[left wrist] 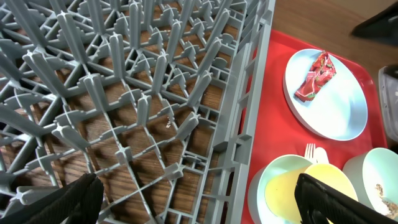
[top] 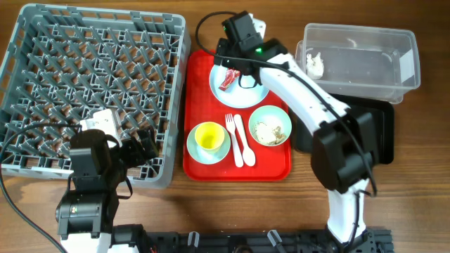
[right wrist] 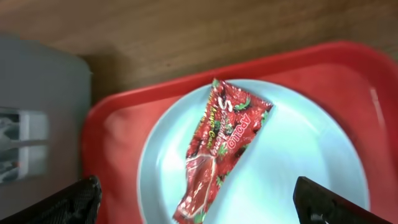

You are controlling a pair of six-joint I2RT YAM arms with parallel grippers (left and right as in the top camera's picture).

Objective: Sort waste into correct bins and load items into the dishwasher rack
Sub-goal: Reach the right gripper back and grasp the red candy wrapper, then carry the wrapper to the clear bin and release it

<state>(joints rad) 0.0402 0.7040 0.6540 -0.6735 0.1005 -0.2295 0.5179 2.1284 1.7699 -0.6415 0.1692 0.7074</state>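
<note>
**Over the plate, jaws apart, nothing held**

Above the pale blue plate (top: 252,94) at the far end of the red serving tray (top: 204,156), my right jaws stand wide apart and hold nothing. In my right wrist view the dark fingertips (right wrist: 68,202) sit at the two lower corners. The crumpled red wrapper (right wrist: 221,149) lies between them on the plate, untouched.

My left jaws are just as wide and just as empty. They hang over the near right corner of the grey dishwasher rack (top: 42,42), and I see only pegs and bare wood under them.

Nearer on the tray, the small yellow cup (top: 208,136) sits inside one mint-blue bowl (top: 191,149). The other bowl (top: 281,116) holds the pale food scraps (top: 268,131). The white fork (top: 232,137) and spoon (top: 243,137) lie side by side between the two bowls.

To the right of the tray, the clear tub (top: 394,49) stands on the wooden surface (top: 422,197) with the white tissue (top: 313,65) at its left end. The black tray (top: 383,133) lies just nearer than the tub, partly behind my right arm.
</note>
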